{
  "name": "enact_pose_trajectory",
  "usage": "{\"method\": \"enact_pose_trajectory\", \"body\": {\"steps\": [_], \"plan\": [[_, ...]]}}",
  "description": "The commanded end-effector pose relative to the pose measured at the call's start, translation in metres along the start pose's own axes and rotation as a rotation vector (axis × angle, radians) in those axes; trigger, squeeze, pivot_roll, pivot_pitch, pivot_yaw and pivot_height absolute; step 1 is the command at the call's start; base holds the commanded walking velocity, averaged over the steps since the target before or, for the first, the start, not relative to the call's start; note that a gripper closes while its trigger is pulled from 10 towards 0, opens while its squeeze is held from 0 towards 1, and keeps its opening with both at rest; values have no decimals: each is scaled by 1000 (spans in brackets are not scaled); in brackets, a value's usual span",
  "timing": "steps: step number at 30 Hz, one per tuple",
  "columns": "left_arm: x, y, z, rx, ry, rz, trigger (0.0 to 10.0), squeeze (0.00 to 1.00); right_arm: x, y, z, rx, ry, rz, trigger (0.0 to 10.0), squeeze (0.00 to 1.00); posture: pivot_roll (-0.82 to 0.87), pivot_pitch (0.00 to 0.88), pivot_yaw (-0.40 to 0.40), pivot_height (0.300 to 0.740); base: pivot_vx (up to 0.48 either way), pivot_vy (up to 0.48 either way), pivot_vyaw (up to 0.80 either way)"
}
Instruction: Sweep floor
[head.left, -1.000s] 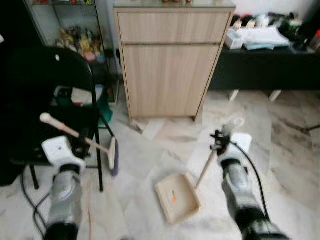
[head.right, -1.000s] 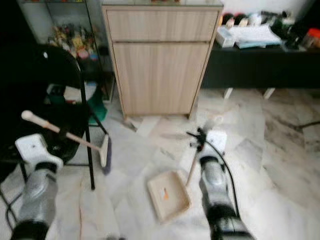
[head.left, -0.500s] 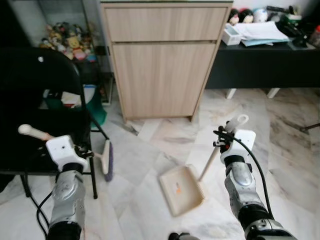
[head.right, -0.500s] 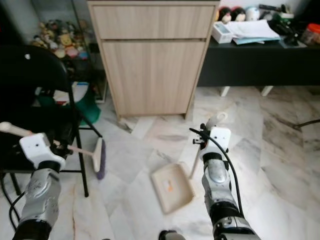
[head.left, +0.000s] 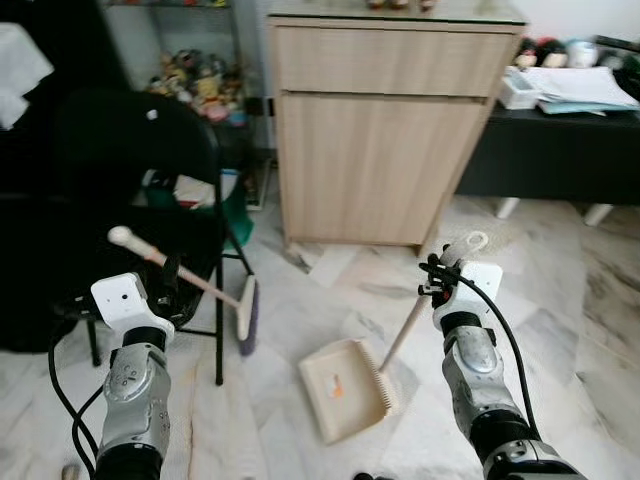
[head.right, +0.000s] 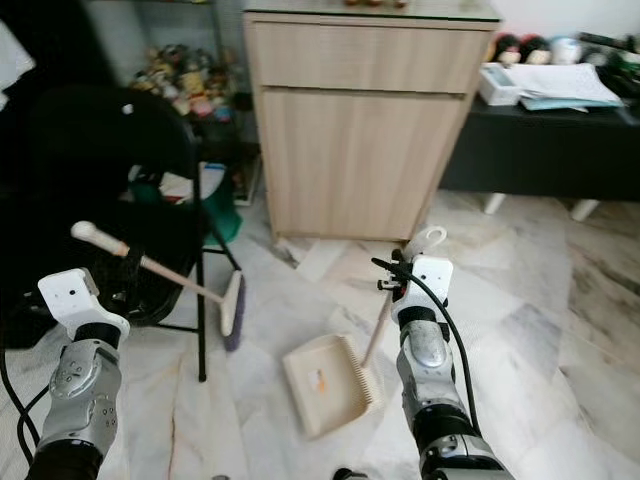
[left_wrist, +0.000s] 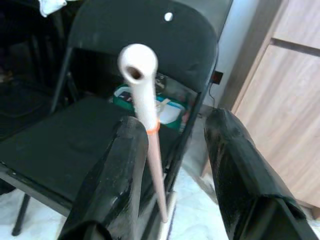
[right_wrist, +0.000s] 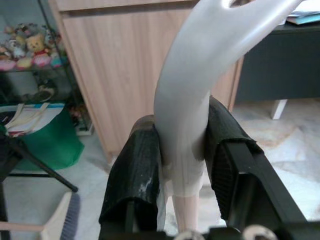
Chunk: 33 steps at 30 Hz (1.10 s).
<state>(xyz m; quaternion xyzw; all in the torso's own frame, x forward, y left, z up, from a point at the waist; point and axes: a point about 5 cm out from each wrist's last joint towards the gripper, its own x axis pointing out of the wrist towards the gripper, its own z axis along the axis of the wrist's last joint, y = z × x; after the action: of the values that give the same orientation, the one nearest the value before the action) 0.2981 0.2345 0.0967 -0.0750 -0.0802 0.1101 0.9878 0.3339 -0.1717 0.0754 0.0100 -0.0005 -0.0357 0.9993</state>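
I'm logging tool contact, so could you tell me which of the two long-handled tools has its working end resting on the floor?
The dustpan, held by the right gripper, rests on the marble floor. The broom leaning on the black chair has its head resting on the floor too.

Home living room, pale marble-tile floor (head.left: 560, 300), light wooden cabinet (head.left: 385, 130), black folding chair (head.left: 150, 180), glass shelf of plush toys (head.left: 195, 75)

Cream dustpan (head.left: 345, 388) on white-grey marbled floor (head.left: 560, 330), beside a black chair (head.left: 140, 190).
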Motion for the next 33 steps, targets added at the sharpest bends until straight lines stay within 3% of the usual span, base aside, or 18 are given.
{"method": "enact_pose_trajectory", "body": {"steps": [1,15,32,33], "plan": [[-1,-2,-1,-9,8,-9,10000,0,0,-2,2,13,-22,-9,10000,0,-36,155,-23,740,0,255,0],[0,-2,0,-10,2,-14,10000,0,0,-3,3,12,-22,-15,10000,0,-34,153,-24,740,0,257,0],[0,-11,0,54,8,-68,10000,0,-1,-1,0,11,-13,-9,10000,0,-34,141,-26,740,0,0,0],[0,-13,-1,50,9,-70,10000,388,-1,-1,0,10,-13,-7,10000,0,-34,141,-26,740,0,0,0]]}}
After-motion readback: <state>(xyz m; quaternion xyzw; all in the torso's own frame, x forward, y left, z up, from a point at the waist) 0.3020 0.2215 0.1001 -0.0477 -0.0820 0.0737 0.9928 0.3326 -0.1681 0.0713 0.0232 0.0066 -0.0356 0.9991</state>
